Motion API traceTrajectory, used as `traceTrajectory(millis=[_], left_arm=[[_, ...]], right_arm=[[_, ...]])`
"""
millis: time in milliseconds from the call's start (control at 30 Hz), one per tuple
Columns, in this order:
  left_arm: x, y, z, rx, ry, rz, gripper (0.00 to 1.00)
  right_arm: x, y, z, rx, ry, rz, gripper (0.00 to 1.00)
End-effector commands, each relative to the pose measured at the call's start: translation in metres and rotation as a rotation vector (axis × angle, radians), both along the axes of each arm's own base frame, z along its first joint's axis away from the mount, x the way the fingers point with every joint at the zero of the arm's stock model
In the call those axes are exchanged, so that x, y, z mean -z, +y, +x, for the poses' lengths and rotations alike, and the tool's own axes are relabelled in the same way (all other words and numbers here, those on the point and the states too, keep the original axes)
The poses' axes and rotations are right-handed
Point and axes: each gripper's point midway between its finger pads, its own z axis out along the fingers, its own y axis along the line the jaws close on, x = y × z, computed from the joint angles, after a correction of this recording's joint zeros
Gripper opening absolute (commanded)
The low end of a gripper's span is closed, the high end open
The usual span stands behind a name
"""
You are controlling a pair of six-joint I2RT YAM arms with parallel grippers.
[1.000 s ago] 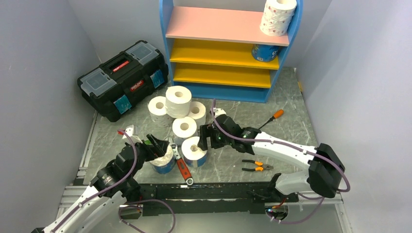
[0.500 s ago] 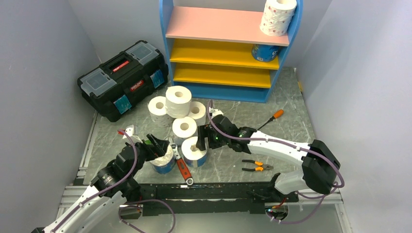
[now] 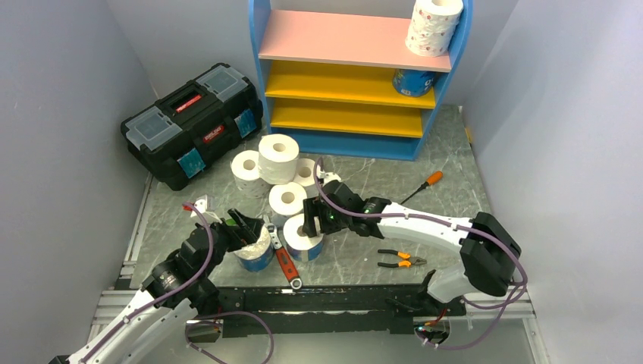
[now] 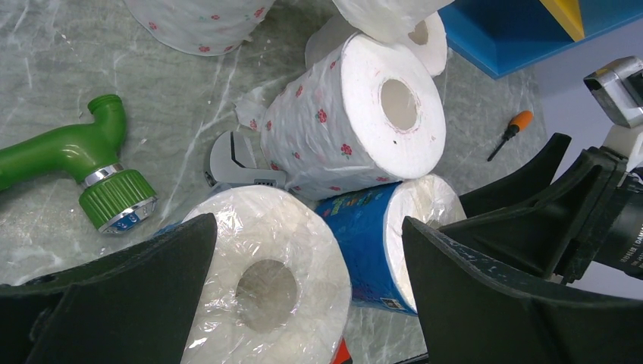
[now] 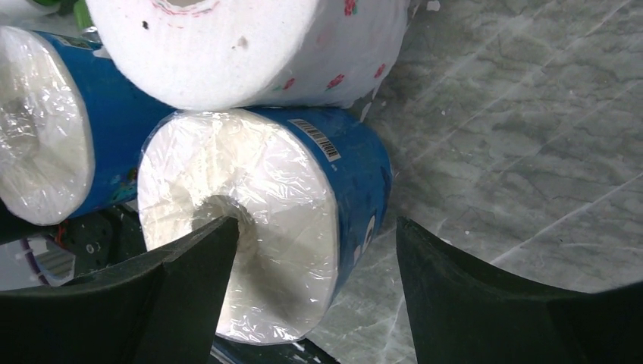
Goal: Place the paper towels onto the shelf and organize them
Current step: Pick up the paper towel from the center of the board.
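Observation:
The blue-framed shelf (image 3: 261, 68) stands at the back. A pink-dotted roll (image 3: 434, 26) is on its pink top board, and a blue-wrapped roll (image 3: 413, 82) is on the yellow board below. Several rolls lie clustered on the floor (image 3: 278, 158). My left gripper (image 3: 244, 225) is open above a blue-wrapped roll (image 4: 265, 288). My right gripper (image 3: 309, 218) is open at a second blue-wrapped roll (image 5: 258, 220), with one finger (image 5: 174, 296) at its core and the other (image 5: 515, 303) outside its wall. A pink-dotted roll (image 4: 356, 114) lies just behind both.
A black toolbox (image 3: 193, 121) stands at the back left. Orange-handled pliers (image 3: 400, 259) and a screwdriver (image 3: 425, 184) lie to the right of the rolls. A red-handled wrench (image 3: 284, 258) lies between the two blue rolls. A green nozzle (image 4: 83, 167) lies left of them.
My right gripper has moved slightly left and down at the blue-wrapped roll. The left arm and the rolls have not moved.

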Motion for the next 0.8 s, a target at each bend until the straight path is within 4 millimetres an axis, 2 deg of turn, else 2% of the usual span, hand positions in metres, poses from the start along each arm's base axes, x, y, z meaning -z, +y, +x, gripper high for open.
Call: traceTrajectory(millis=[0,400,600,767], left_arm=[[-0.004,0.000,-0.001,-0.007,0.001,-0.023,0.99],[-0.002,0.000,0.000,-0.015,0.010,-0.021,0.99],[-0.001,0.002,0.000,-0.024,0.018,-0.008,0.99],[-0.005,0.005,0.001,-0.030,0.010,0.004,0.99]], right_arm=[[-0.008,0.004,0.007,0.015,-0.026,-0.003,0.77],[0.012,0.001,0.003,0.002,0.001,-0.064,0.67],[0.004,-0.003,0.005,0.018,-0.020,-0.068,0.54],[-0.011,-0.017,0.006,0.050,-0.056,-0.075,0.46]])
